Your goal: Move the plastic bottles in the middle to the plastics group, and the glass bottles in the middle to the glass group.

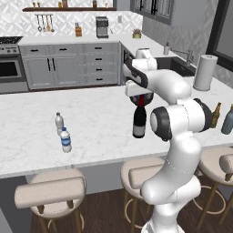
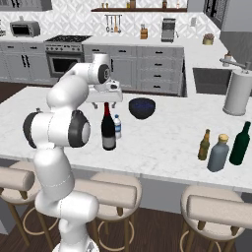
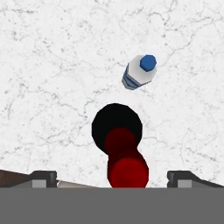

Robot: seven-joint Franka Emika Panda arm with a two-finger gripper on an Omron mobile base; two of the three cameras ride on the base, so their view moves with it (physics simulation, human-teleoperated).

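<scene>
White marble island counter (image 1: 100, 136); grey cabinets (image 1: 68, 66) behind.

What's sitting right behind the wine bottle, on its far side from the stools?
A small water bottle stands just beyond the wine bottle, apart from it in the hand view. The open pincer hangs above the wine bottle's red top. Its lower left side is covered.
</scene>
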